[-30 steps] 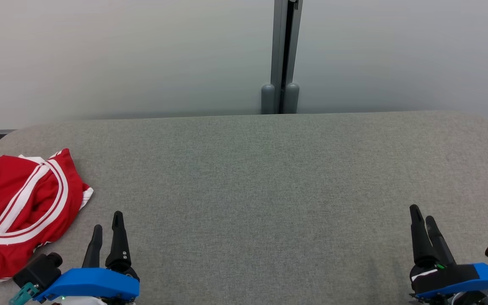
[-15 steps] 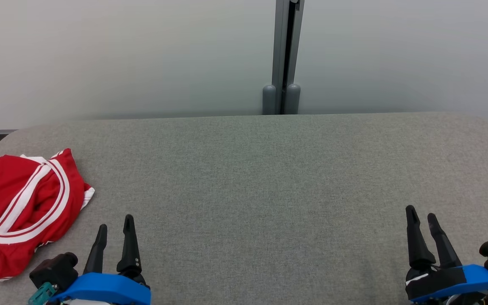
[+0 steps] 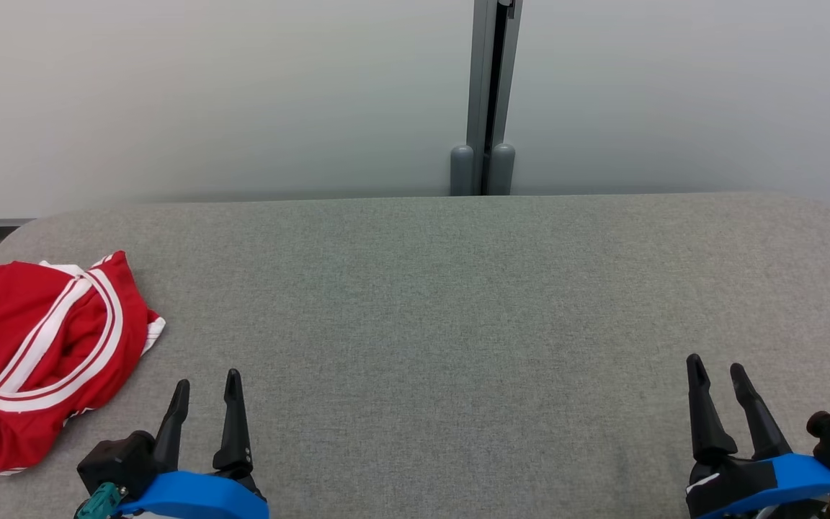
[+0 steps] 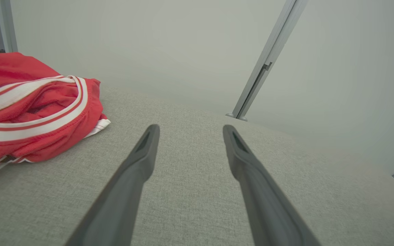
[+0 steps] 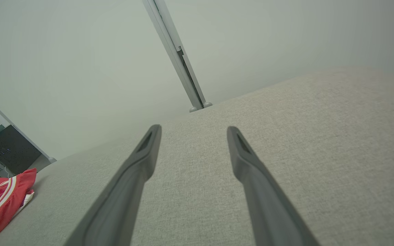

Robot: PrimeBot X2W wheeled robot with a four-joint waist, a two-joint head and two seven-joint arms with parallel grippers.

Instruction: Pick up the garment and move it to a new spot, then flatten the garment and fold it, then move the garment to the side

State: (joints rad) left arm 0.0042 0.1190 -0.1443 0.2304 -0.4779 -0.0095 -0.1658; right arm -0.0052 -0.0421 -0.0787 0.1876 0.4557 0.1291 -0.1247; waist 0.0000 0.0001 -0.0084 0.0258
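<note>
A wide grey fabric-covered table [image 3: 458,303] spans the head view, with a pale wall [image 3: 206,94] behind it. The red garment [image 3: 47,346], trimmed in white stripes, lies crumpled at the table's left edge. The left gripper [image 3: 207,386] sits low at the near left, its fingers pointing away from the robot, spread apart and empty. The garment lies just to its left, near but not touching. The right gripper [image 3: 715,369] sits low at the near right, likewise spread and empty, well apart from the garment across the table.
</note>
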